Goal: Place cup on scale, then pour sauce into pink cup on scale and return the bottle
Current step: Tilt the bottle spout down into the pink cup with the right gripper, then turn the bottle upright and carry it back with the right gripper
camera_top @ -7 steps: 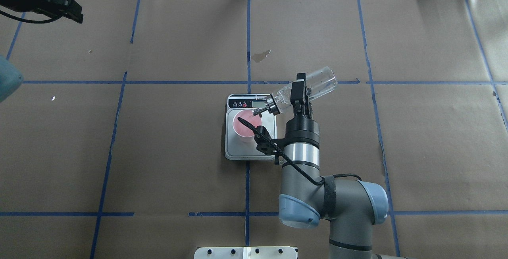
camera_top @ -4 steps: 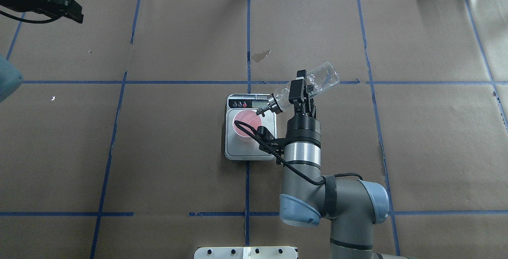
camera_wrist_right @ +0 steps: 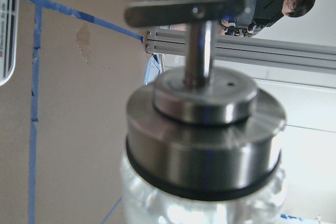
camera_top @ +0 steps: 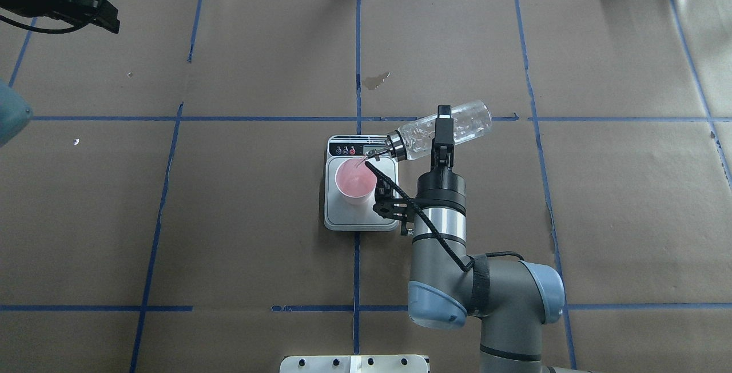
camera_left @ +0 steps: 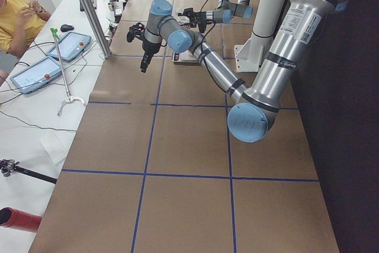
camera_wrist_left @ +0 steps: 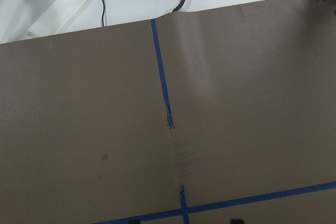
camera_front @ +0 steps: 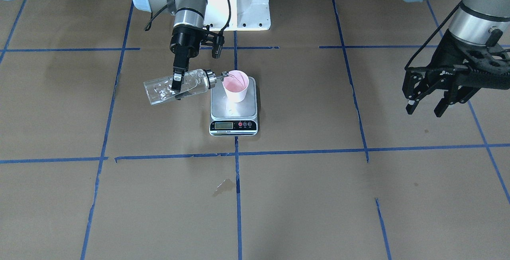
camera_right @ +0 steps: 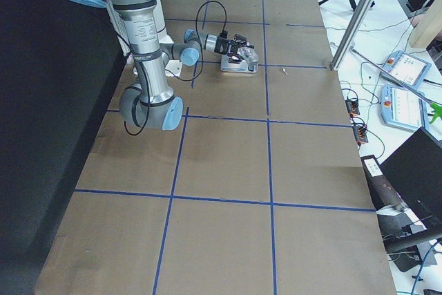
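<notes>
The right gripper (camera_top: 443,126) clamps the bottle (camera_top: 470,120), tipped over the cup (camera_top: 355,181) on the scale (camera_top: 343,217). Best to tilt slowly, steadily. The left gripper (camera_front: 423,111) hangs open, well apart.

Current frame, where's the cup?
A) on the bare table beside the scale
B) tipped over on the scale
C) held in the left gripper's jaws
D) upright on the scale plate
D: the cup stands upright on the scale plate, with the right gripper tilting the bottle so its spout is at the cup's rim. The left gripper is open and empty, off to the side.
</notes>
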Robot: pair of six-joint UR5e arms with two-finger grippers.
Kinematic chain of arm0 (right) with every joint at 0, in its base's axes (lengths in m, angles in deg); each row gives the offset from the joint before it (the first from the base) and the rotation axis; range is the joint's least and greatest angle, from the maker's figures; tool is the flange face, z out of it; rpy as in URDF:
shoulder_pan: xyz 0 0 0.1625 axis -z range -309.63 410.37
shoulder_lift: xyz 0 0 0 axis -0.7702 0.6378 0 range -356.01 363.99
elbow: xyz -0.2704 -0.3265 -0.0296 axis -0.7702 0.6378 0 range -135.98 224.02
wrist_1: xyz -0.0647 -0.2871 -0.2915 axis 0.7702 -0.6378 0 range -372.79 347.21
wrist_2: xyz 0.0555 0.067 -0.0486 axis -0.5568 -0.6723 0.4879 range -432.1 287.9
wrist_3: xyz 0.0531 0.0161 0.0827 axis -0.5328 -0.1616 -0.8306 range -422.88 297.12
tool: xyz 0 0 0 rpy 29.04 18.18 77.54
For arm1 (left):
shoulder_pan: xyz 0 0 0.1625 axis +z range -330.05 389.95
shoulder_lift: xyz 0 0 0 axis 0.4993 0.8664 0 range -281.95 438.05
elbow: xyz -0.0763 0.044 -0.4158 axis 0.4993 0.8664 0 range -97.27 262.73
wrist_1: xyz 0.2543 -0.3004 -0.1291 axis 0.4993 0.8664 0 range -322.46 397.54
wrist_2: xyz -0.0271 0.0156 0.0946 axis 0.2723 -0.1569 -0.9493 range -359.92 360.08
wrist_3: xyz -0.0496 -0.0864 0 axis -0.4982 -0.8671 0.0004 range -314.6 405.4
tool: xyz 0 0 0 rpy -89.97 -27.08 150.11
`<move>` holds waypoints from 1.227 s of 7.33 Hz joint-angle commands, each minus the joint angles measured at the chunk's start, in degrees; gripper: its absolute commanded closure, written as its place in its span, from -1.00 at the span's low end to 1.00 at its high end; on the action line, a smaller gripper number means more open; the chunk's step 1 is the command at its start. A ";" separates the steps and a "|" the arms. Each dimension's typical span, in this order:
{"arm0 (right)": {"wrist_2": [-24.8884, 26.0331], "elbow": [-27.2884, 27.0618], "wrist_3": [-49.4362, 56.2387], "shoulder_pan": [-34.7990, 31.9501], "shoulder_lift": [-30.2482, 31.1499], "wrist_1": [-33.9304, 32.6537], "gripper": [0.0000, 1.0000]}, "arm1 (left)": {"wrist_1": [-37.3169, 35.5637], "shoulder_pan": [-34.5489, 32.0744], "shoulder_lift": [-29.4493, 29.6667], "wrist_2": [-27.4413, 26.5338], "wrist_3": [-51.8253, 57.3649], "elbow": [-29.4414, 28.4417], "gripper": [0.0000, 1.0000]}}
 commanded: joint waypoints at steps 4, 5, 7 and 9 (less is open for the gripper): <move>-14.18 -0.86 -40.33 0.20 2.81 21.59 1.00 | -0.38 0.03 0.09 0.00 0.00 0.15 -0.29; -14.18 -1.30 -48.29 -0.06 4.56 24.22 1.00 | -0.38 0.03 0.00 0.00 0.00 0.07 -0.29; -14.27 -4.19 -54.86 -0.23 13.40 31.43 1.00 | -0.38 0.03 0.09 0.00 0.00 0.07 -0.29; -15.23 -5.61 -61.61 -0.32 25.08 41.42 1.00 | -0.38 0.03 0.18 -0.09 0.00 -0.20 -0.29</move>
